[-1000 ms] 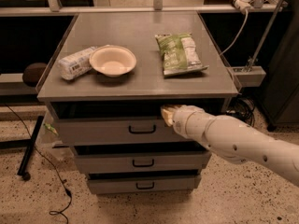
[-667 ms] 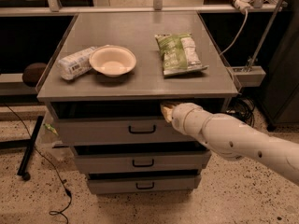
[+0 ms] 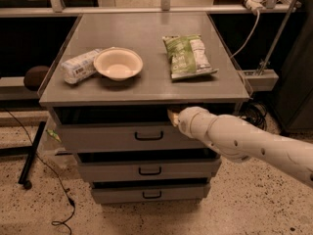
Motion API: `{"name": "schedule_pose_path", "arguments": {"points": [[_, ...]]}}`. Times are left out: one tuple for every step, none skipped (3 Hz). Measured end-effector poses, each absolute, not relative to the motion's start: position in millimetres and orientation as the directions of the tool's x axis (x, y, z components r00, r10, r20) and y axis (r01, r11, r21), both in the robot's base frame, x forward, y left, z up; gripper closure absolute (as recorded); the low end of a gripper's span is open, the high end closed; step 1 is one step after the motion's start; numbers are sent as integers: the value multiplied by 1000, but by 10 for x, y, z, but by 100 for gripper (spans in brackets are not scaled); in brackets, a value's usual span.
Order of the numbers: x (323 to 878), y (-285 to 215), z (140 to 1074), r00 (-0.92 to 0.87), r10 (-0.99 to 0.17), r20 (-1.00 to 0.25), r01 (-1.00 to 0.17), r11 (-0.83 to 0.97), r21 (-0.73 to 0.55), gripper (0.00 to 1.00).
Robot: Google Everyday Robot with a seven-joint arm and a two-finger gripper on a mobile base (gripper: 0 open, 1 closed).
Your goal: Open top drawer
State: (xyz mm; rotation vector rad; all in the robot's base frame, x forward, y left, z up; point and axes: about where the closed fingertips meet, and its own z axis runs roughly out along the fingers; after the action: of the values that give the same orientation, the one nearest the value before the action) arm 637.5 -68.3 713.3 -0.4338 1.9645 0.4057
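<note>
The top drawer (image 3: 98, 137) is the widest grey front of three, directly under the cabinet top, with a small black bar handle (image 3: 148, 136) at its centre. It stands slightly out, with a dark gap above its front. My gripper (image 3: 172, 117) comes in from the right on a white arm (image 3: 244, 141). Its tip sits at the upper edge of the drawer front, just right of and above the handle. Two narrower drawers (image 3: 149, 170) lie below.
On the grey cabinet top (image 3: 146, 87) are a cream bowl (image 3: 118, 63), a white wrapped packet (image 3: 79, 66) to its left and a green chip bag (image 3: 188, 56) on the right. A cable (image 3: 46, 168) trails on the speckled floor at left. A rail with cables runs behind.
My gripper and arm have shifted slightly left along the upper edge of the top drawer front. The drawer looks unmoved.
</note>
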Motion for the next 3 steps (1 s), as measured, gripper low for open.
{"name": "schedule_pose_path", "arguments": {"points": [[6355, -726, 7020, -448, -126, -885, -456, 884, 106, 100], [6222, -813, 6947, -518, -137, -844, -426, 897, 116, 100], [6038, -943, 6891, -578, -151, -802, -402, 908, 119, 100]]}}
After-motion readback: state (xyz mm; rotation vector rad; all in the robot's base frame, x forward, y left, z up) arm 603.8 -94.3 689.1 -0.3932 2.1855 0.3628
